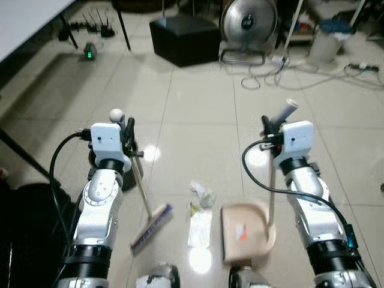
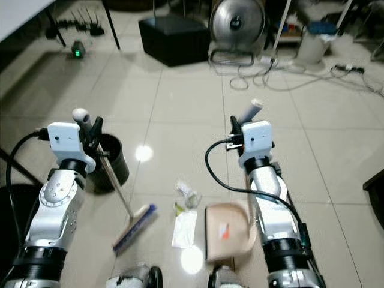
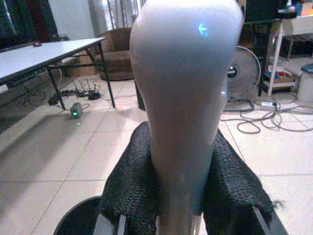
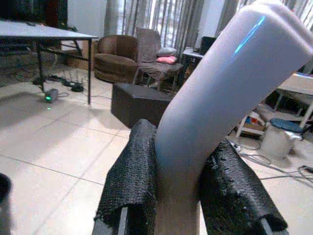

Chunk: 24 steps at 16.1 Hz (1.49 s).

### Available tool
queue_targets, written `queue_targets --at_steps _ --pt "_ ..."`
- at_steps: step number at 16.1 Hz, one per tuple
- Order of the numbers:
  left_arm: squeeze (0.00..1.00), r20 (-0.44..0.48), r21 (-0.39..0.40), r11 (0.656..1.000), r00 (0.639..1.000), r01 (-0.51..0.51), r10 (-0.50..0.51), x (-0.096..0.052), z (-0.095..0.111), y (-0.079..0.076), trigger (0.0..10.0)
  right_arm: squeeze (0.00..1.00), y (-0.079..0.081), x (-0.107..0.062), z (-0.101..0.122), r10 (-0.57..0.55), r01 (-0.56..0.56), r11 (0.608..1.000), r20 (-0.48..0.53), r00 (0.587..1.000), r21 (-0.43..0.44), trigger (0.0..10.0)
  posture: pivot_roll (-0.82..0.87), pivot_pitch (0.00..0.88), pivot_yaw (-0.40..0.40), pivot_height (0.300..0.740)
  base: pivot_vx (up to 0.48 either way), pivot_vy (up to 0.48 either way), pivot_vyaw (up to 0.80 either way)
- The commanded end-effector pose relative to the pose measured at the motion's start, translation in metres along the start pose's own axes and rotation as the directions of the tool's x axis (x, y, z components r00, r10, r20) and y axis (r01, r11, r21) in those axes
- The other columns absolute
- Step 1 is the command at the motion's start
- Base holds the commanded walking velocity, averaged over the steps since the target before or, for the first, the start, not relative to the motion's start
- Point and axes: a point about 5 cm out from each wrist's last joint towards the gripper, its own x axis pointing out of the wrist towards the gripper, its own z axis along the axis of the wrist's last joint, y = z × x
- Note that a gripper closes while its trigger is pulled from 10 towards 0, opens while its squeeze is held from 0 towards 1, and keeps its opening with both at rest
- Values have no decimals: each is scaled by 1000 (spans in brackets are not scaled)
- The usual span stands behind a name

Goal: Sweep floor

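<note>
My left gripper [image 1: 127, 129] is shut on the grey handle of a small broom [image 1: 139, 180]; its brush head [image 1: 151, 227] rests on the tiled floor. Between the black fingers [image 3: 129, 186] the broom handle top [image 3: 183, 98] looms large. My right gripper [image 1: 268, 127] is shut on the upright handle [image 1: 283, 111] of a beige dustpan [image 1: 245, 233], which lies flat on the floor; that handle [image 4: 215, 103] sits tight between the pads. Crumpled wrappers and a white paper scrap [image 1: 200, 219] lie between brush and dustpan.
A black round bin [image 2: 111, 162] stands just behind the left arm. Farther off are a black box [image 1: 185, 37], a floor fan [image 1: 247, 24] with loose cables [image 1: 282, 69], a white bucket [image 1: 327, 45], and a table [image 1: 24, 24] with black legs at the left.
</note>
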Motion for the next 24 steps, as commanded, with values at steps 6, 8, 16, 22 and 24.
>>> queue_targets --at_steps 6,8,16,22,24 --pt "0 93 -48 993 989 -111 115 -1 3 6 10000 0 2 8 -7 9 -4 996 53 999 -94 10000 143 354 113 740 0 0 0" --pt "0 100 -87 989 986 -123 132 -3 -1 3 10000 0 7 8 -9 -5 12 995 80 997 -94 10000 145 379 117 740 0 0 0" --pt "0 96 -258 960 986 -110 139 15 -13 -24 10000 0 44 -8 2 -20 43 995 250 968 -89 10000 97 401 147 740 0 0 0" --pt "0 132 -220 966 976 -139 170 33 -6 -20 10000 0 56 -11 -4 42 -2 987 248 968 -161 10000 105 398 151 740 0 0 0" --pt "0 204 -193 972 963 -136 176 43 9 -11 10000 0 53 -8 -1 29 15 986 266 964 -163 10000 105 396 150 740 0 0 0"
